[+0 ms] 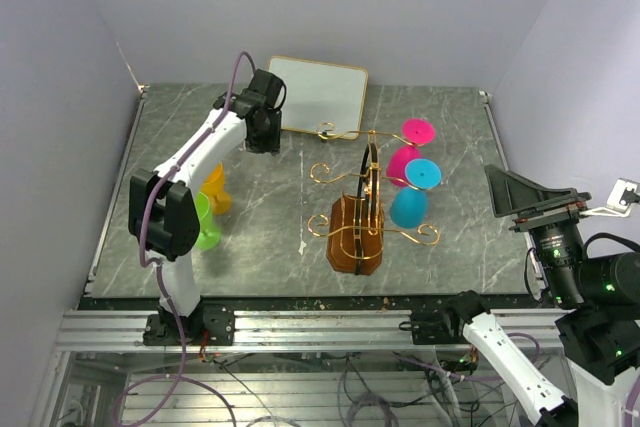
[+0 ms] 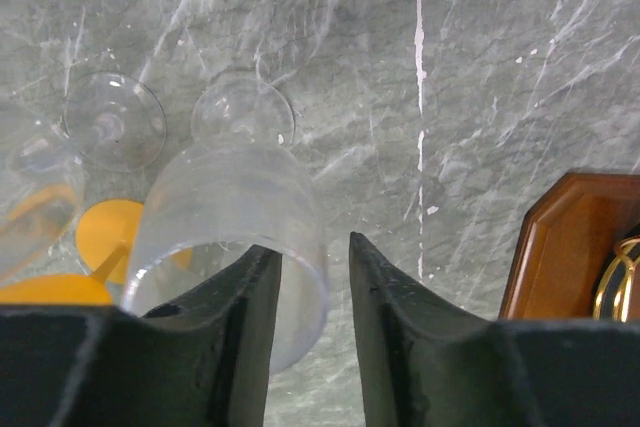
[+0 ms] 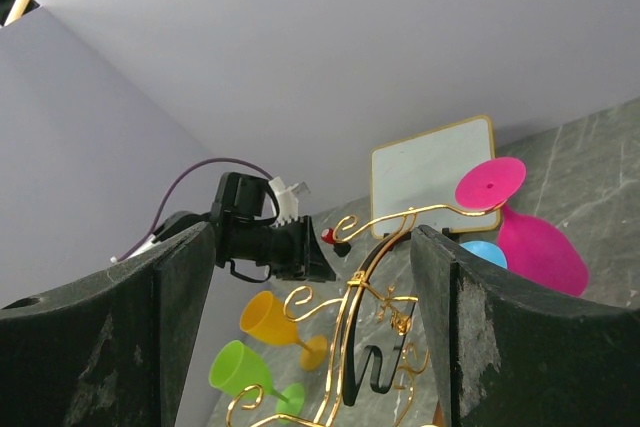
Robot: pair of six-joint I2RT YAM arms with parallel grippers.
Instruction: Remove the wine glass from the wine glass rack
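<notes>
Brown violin-shaped wine glass rack

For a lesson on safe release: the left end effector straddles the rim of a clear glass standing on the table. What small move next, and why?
Probably lift the left end effector straight up: its fingers stand apart across the rim of the clear glass, upright on the table; pulling sideways could tip it.

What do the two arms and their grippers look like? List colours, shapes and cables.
Left arm: white links, black joints, with a purple cable looping along it. Right arm: white link, black joints. Left gripper and right gripper: two broad, matte black fingers each, scuffed with pale marks.
</notes>
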